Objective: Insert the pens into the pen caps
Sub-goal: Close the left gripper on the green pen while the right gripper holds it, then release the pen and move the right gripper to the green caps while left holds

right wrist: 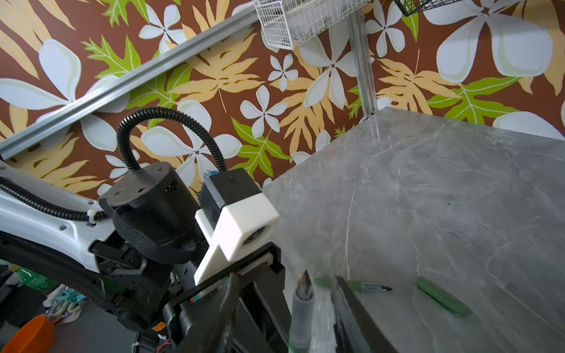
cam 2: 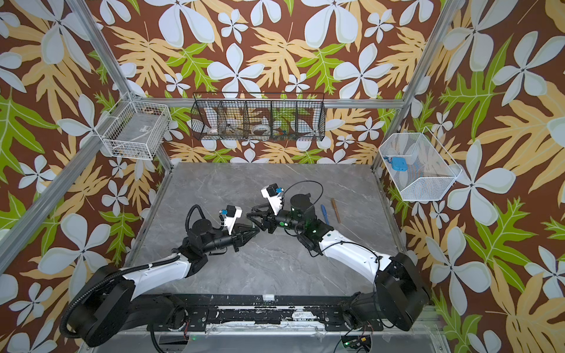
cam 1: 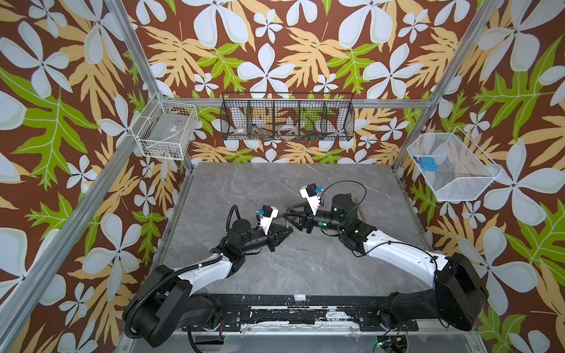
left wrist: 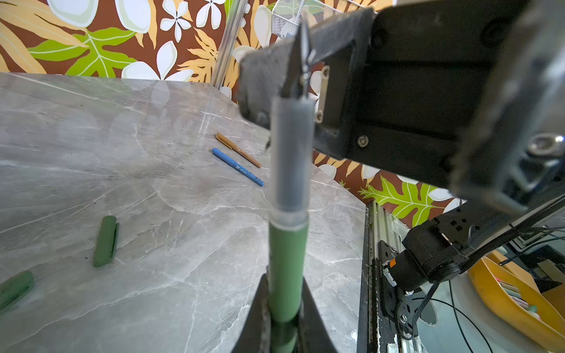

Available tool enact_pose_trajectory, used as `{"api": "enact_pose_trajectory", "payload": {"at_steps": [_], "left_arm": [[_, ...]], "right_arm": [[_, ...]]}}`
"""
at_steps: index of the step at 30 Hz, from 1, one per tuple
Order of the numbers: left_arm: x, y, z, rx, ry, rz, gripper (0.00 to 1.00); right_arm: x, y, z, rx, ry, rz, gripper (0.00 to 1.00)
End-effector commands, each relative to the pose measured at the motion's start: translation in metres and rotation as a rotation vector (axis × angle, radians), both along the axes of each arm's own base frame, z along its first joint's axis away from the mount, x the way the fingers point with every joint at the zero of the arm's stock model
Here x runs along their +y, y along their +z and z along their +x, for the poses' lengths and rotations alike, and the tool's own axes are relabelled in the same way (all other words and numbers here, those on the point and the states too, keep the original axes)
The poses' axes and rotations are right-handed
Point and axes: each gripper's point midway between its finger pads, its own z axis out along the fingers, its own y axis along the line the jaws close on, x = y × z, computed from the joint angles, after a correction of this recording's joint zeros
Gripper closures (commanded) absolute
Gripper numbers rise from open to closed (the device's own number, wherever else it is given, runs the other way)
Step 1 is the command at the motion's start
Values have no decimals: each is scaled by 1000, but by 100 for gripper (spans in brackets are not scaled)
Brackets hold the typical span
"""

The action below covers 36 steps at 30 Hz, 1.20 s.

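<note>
My left gripper [left wrist: 286, 287] is shut on a dull green pen [left wrist: 287, 253]. The pen's grey front section and dark tip point at my right gripper [right wrist: 284, 281]. That gripper is open, its jaws standing apart on either side of the pen's tip end [right wrist: 302, 301] without touching it. In both top views the two grippers [cam 1: 289, 227] [cam 2: 249, 214] meet nose to nose above the table's middle. Another green pen [right wrist: 354, 285] lies on the table with its tip bare. Two green caps [left wrist: 105, 241] [left wrist: 15, 288] lie loose on the table.
A blue pen [left wrist: 237, 166] [cam 2: 324, 214] and an orange-brown pen [left wrist: 238, 149] [cam 2: 336, 210] lie side by side at the table's right, with no bare tip showing. Wire baskets [cam 1: 287, 117] [cam 1: 166, 130] [cam 1: 452, 166] hang on the walls above the grey marble table [cam 1: 275, 183].
</note>
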Motion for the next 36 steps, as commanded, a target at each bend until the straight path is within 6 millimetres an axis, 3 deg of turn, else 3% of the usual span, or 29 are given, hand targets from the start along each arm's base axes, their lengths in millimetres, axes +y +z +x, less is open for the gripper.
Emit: {"api": "enact_pose_trajectory", "payload": {"at_steps": [1, 6, 10, 15, 16, 18, 19, 24, 32, 35, 36], "left_arm": [[-1, 5, 0, -32, -8, 0, 100], [-2, 3, 1, -28, -9, 11, 100], [-2, 1, 2, -23, -9, 19, 100], [-3, 0, 4, -19, -5, 24, 100], [-2, 0, 4, -18, -2, 25, 97], [-2, 0, 5, -10, 6, 20, 76], [-2, 1, 5, -9, 6, 16, 70], [-3, 2, 4, -4, -6, 8, 65], [-4, 3, 3, -9, -13, 6, 98], [-4, 2, 2, -10, -13, 6, 100], [-3, 3, 2, -11, -11, 6, 100]], "right_arm": [[-2, -27, -2, 46, 8, -108, 51], [5, -29, -4, 65, 53, -97, 56], [8, -27, -5, 68, 67, -75, 67], [12, -28, -6, 82, 86, -44, 98], [12, -29, -7, 86, 91, -44, 100], [12, -30, -7, 85, 92, -40, 100], [11, -29, -8, 83, 95, -36, 100], [7, -22, -11, 68, 98, 1, 100], [3, -18, -11, 65, 93, 36, 100], [3, -20, -11, 66, 88, 34, 100], [2, -22, -9, 68, 76, 26, 94]]}}
